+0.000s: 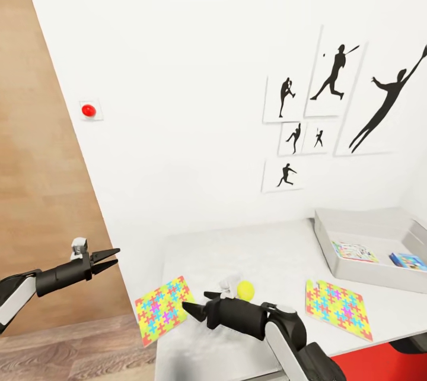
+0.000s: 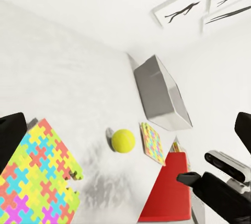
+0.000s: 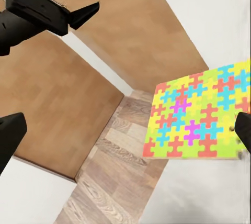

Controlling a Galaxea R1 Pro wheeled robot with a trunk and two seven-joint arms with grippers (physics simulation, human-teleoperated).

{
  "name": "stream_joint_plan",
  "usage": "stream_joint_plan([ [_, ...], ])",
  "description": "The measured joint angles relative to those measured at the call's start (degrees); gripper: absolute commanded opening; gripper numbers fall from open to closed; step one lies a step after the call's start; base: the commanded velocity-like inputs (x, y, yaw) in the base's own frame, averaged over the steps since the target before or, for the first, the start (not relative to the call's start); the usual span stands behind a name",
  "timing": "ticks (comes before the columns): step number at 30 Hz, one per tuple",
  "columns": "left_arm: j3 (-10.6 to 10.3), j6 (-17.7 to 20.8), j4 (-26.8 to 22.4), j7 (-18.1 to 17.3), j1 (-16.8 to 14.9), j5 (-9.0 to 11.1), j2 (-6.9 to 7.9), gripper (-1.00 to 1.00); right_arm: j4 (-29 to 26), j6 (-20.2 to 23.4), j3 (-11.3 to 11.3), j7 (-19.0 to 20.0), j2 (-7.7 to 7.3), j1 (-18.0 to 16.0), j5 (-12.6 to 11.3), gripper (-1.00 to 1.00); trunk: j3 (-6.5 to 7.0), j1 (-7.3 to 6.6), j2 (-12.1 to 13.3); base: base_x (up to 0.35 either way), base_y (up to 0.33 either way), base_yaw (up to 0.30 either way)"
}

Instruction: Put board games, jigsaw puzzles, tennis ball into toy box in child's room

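**A:** Going left to right, what is on the table (image 1: 273,250)?

**B:** The left gripper (image 1: 110,257) hangs off the table's left end over wooden floor, jaws wide open, holding nothing. Next, a jigsaw puzzle (image 1: 161,308) lies with its corner overhanging the left edge. The right gripper (image 1: 198,304) points at it, jaws wide and empty, just short of the near side. Behind that gripper sits the tennis ball (image 1: 245,290), then a second jigsaw puzzle (image 1: 337,306) flat in front of the toy box (image 1: 356,271).

**A:** How should the grab go?

**B:** Probably the overhang is the best way in: one finger under the projecting corner, one on top, closing squarely so the thin square does not slide or tip to the floor.

**A:** What is in the box?

**B:** Two board games lie flat inside: a pale one (image 1: 354,251) and a blue one (image 1: 408,260). The third game is not visible.
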Motion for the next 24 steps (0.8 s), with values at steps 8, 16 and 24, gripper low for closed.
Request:
stream_joint_plan([
  [8, 0.3, -0.5, 0.1, -0.3, 0.0, -0.3, 0.38, 1.0, -0.9, 0.2, -5.7, 0.7, 0.47, -0.6, -0.5, 1.0, -1.26, 1.54, -2.8, 0.0, 0.0, 0.0],
  [16, 0.0, 0.0, 0.1, -1.8, 0.1, -1.0, 0.24, 1.0, -3.5, 1.4, -7.6, 2.8, 2.04, -0.4, -3.2, 1.0, -1.26, 1.54, -2.8, 0.0, 0.0, 0.0],
  [24, 0.0, 0.0, 0.1, -3.3, 0.2, 0.0, 0.48, 1.0, -6.1, 1.5, -7.4, 2.3, 1.24, -0.3, -5.9, 1.0, -1.26, 1.54, -2.8, 0.0, 0.0, 0.0],
])
